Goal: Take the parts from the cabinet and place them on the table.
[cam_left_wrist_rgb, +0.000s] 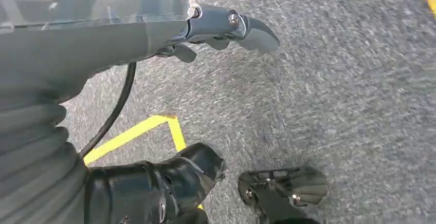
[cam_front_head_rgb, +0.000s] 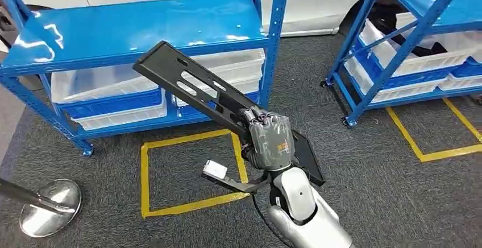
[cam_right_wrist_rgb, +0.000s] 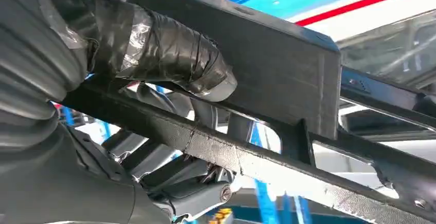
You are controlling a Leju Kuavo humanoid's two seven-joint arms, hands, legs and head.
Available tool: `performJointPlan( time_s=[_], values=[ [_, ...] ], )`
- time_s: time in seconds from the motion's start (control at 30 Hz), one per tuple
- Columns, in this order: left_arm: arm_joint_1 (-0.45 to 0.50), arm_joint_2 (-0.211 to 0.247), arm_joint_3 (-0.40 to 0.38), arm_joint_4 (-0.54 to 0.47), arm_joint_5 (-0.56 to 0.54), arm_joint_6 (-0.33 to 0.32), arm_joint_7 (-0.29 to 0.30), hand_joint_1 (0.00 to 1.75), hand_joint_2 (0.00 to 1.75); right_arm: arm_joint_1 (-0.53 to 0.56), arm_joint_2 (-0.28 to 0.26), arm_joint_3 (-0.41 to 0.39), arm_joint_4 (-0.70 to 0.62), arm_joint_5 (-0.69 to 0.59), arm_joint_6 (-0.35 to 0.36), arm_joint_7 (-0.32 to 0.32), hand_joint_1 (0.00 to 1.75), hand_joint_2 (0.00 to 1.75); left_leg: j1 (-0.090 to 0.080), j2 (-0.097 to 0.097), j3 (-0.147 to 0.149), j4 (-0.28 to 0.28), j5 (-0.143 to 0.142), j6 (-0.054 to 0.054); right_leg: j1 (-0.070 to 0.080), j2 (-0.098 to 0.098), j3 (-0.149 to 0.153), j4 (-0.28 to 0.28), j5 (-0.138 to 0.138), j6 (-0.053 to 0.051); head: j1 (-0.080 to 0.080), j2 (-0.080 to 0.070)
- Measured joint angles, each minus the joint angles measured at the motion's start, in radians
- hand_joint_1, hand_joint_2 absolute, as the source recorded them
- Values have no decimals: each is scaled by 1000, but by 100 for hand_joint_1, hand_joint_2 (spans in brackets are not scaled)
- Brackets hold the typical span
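the right hand (cam_front_head_rgb: 271, 140) grips a long flat black slotted plastic part (cam_front_head_rgb: 193, 86), thumb (cam_right_wrist_rgb: 175, 54) pressed on it; the left hand (cam_left_wrist_rgb: 154, 34) hangs with fingers apart, holding nothing.

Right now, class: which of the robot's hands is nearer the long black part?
Right. The right hand grips the black part itself; the left hand hangs over the grey carpet, holding nothing.

The head camera looked down from high on the robot at blue shelving (cam_front_head_rgb: 142, 32) and grey carpet (cam_front_head_rgb: 375, 174). The left wrist camera hung close over that carpet (cam_left_wrist_rgb: 319, 90) — the right one sat tight behind its hand (cam_right_wrist_rgb: 169, 54), sharing the shelving's blue.
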Motion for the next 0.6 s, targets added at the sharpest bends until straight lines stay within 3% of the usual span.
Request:
performJointPlan(
  time_s=[0.03, 0.13, 0.17, 0.2, 0.23, 0.27, 0.33, 0.37, 0.4, 0.43, 0.47, 0.5, 0.53, 0.6],
  values=[
    [-1, 0, 0, 0, 0, 0, 0, 0, 175, 1, 0, -3, 0, -1, -2, 0, 175, 175, -8, 7, -1, 2, -3, -5, 13, -26, 3, -1, -8, -9, 0, 0],
    [-1, 0, 0, 0, 3, 2, 0, 0, 175, 5, 0, -15, -3, -7, -17, -3, 175, 175, -9, 30, 4, -2, -2, -20, 16, 11, -6, -3, -2, -20, 0, 0],
    [-2, 0, 0, 0, 5, 2, 0, 0, 175, 7, -1, -18, -4, -8, -18, -4, 175, 175, -9, 43, 9, -3, -5, -26, 10, 25, -5, -10, 3, -27, -1, 0],
    [-2, 0, 0, 0, 5, 2, -1, 0, 175, 12, -1, -22, -8, -10, -19, -6, 175, 175, -4, 10, 6, 7, -19, -35, 2, 34, 1, -17, 8, -34, -1, 0],
    [-3, 0, 0, 0, 6, 2, -2, 0, 175, 11, -1, -26, -9, -11, -21, -6, 175, 175, -3, -33, -9, 44, -51, -36, 0, 44, 0, -18, 11, -40, 0, 0],
    [-2, 0, 0, 0, 6, 3, -2, 0, 175, 11, 0, -27, -11, -11, -23, -8, 175, 175, -2, -52, -37, 107, -89, -36, 0, 51, -2, -18, 12, -45, -2, 0],
    [1, 0, 0, 0, 7, 3, -3, 0, 175, 16, 0, -27, -11, -11, -28, -11, 175, 175, -2, -65, -115, 276, -158, -38, 3, 78, -6, -17, 14, -48, -1, 0],
    [3, 0, 0, 0, 7, 3, -3, 0, 175, 20, 0, -27, -11, -11, -28, -11, 175, 175, -2, -65, -135, 317, -162, -38, 4, 91, -7, -17, 15, -48, -1, 0],
    [5, 0, 0, 0, 8, 3, -3, 0, 175, 24, 0, -28, -11, -11, -28, -11, 175, 175, -2, -66, -131, 306, -140, -36, 4, 105, -6, -16, 15, -48, -1, 0],
    [5, 0, 0, 0, 8, 3, -3, 0, 175, 27, 0, -29, -11, -11, -28, -11, 175, 175, -2, -68, -105, 249, -100, -33, 4, 120, -6, -14, 16, -47, -1, 0],
    [4, 0, 0, 0, 8, 3, -3, 0, 175, 27, 0, -29, -11, -11, -28, -11, 175, 175, -2, -74, -66, 164, -53, -30, 3, 133, -5, -11, 16, -47, -1, 0],
    [3, 0, 0, 0, 8, 3, -3, 0, 175, 27, 0, -30, -11, -11, -28, -12, 175, 175, -1, -97, -20, 68, -8, -24, 3, 146, -5, -8, 16, -46, -1, 0],
    [4, 2, 0, 0, 8, 3, -2, 0, 175, 28, 0, -31, -11, -11, -29, -12, 175, 175, 0, -151, 0, 21, -15, -18, 4, 154, -9, -6, 16, -41, 0, 0],
    [0, 2, 0, 0, 8, 4, -3, 0, 175, 29, 0, -33, -13, -13, -31, -12, 175, 175, -3, -144, 5, 3, -15, -17, -2, 174, -22, -3, 23, -24, -1, 0]
  ],
)
